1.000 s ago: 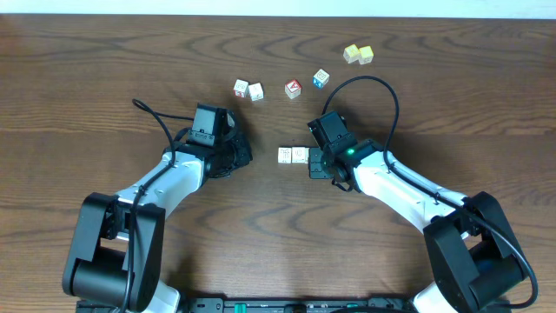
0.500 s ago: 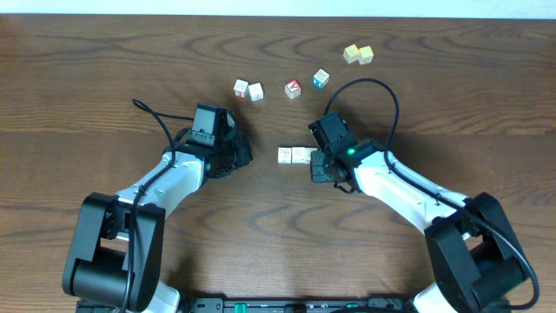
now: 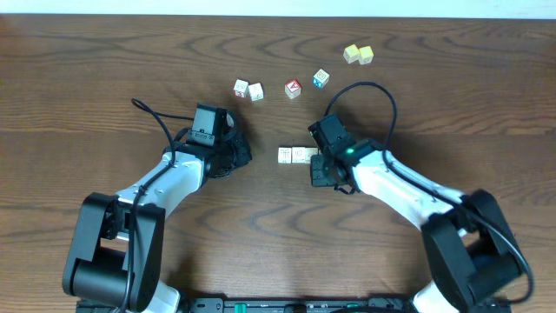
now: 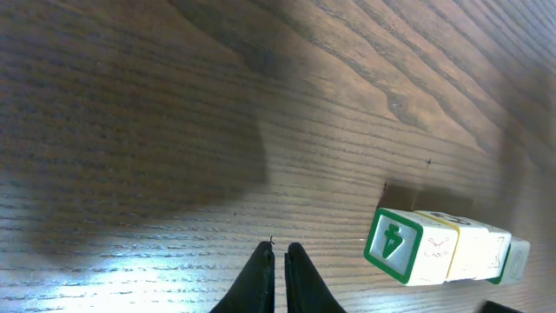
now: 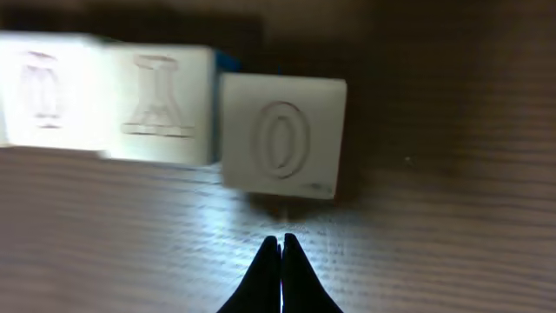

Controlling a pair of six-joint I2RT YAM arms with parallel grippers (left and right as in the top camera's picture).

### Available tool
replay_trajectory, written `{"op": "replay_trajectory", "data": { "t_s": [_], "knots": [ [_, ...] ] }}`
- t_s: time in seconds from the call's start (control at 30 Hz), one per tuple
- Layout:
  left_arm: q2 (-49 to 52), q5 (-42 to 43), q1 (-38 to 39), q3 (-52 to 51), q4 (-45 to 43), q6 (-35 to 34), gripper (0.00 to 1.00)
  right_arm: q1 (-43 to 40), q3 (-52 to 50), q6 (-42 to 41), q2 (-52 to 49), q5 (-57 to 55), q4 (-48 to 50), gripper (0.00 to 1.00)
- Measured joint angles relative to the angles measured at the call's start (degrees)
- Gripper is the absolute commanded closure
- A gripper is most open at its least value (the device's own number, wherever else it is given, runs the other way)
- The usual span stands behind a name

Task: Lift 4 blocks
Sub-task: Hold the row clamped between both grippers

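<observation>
Four pale cream blocks lie close together mid-table: two side by side (image 3: pixel 284 156) (image 3: pixel 300 155), a third (image 3: pixel 314 165) partly under my right arm and a fourth hidden by it. In the right wrist view the fourth block (image 5: pixel 280 136), marked with an oval, sits just ahead of my shut right gripper (image 5: pixel 281 239), with the others to its left. My right gripper (image 3: pixel 320 180) holds nothing. My left gripper (image 3: pixel 248 157) (image 4: pixel 279 250) is shut and empty, resting low on the wood left of the row, whose green-faced end block (image 4: pixel 395 246) shows to its right.
Two more pale cubes (image 3: pixel 241 88) (image 3: pixel 256 91) sit farther back. A red-faced cube (image 3: pixel 293 89) and a blue-faced cube (image 3: pixel 321 78) lie beside them. Two yellowish cubes (image 3: pixel 351 53) (image 3: pixel 366 55) rest near the back right. The right arm's cable (image 3: pixel 382 96) loops above the table.
My right arm has shifted very slightly near the fourth block. The left arm and the other blocks have not moved.
</observation>
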State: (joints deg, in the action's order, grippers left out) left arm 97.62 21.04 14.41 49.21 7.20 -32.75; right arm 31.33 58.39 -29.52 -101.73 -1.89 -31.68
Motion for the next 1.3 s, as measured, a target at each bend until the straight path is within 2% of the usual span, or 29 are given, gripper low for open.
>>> {"op": "replay_trajectory", "data": {
  "t_s": [0.3, 1.3],
  "knots": [
    [0.0, 0.0, 0.0, 0.0, -0.02, 0.0, 0.92, -2.99, 0.0, 0.0, -1.31, 0.59, 1.29, 0.99],
    [0.0, -0.02, 0.0, 0.0, 0.0, 0.0, 0.92, -3.15, 0.0, 0.02, -1.31, 0.63, 3.52, 0.99]
  ]
}}
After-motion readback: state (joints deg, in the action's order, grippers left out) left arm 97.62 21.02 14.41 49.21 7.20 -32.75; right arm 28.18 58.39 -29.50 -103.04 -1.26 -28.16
